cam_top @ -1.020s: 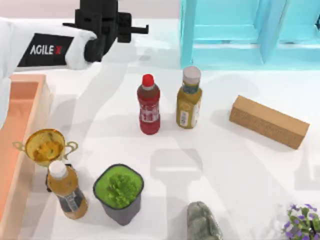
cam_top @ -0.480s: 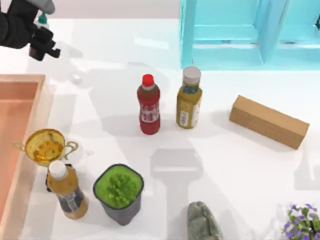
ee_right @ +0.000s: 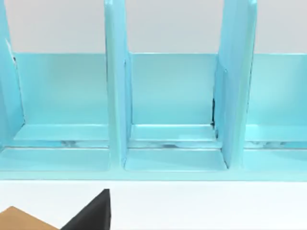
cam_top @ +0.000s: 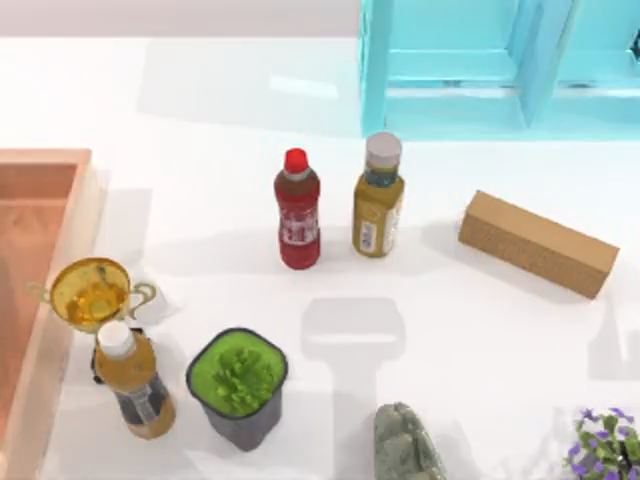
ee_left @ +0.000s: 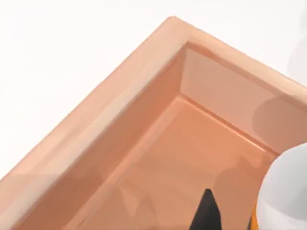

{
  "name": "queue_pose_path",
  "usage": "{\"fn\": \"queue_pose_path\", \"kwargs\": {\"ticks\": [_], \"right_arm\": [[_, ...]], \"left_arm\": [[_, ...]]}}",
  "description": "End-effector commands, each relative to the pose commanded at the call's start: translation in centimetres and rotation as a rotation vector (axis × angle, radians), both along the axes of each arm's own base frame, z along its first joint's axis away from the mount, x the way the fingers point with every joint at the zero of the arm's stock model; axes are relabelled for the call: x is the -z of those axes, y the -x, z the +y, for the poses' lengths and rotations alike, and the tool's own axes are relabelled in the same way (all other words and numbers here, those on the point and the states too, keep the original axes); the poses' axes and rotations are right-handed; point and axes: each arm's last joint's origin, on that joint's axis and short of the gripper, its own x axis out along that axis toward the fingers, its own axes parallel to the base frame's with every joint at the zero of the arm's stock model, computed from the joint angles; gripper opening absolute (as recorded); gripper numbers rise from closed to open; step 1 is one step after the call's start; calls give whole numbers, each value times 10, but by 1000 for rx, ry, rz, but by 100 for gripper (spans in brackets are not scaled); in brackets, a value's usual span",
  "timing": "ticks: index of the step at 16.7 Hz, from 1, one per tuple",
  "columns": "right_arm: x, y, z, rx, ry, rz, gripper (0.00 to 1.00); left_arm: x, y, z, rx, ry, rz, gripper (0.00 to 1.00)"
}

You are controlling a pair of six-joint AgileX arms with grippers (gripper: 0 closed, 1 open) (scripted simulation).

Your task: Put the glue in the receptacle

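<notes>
left jaws [ee_left: 225, 221] holding glue [ee_left: 284, 191], above receptacle [ee_left: 144, 81]

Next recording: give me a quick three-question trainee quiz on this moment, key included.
1. True or false: the red bottle stands to the top view's left of the yellow bottle.
2. Which stands nearest the receptacle? A: gold trophy. B: brown box. C: purple flowers.
3. Fill in: in the left wrist view, the glue appears against the floor of the ____.
Key: 1 true; 2 A; 3 receptacle.
</notes>
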Motion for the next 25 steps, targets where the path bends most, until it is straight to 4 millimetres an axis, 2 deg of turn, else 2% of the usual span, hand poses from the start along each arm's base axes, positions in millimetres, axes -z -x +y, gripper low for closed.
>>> {"fn": "queue_pose_path", "kwargs": {"ticks": [2,5,7,9,16,18,25], "right_arm": [[0,0,0,0,0,0,100],[0,0,0,0,0,0,100],[0,0,0,0,0,0,100],[0,0,0,0,0,0,100],[0,0,0,0,0,0,100],[0,0,0,0,0,0,100],[0,0,0,0,0,0,100]], "left_arm": [[9,37,23,-8,83,-50,0],[17,85,46,-63,161,-134,0],[20,109,54,-106,188,-176,0],[20,124,57,-135,199,-200,0],[22,126,58,-138,201,-202,0],[27,124,52,-139,217,-185,0],[47,100,36,-147,183,-209,0]]}}
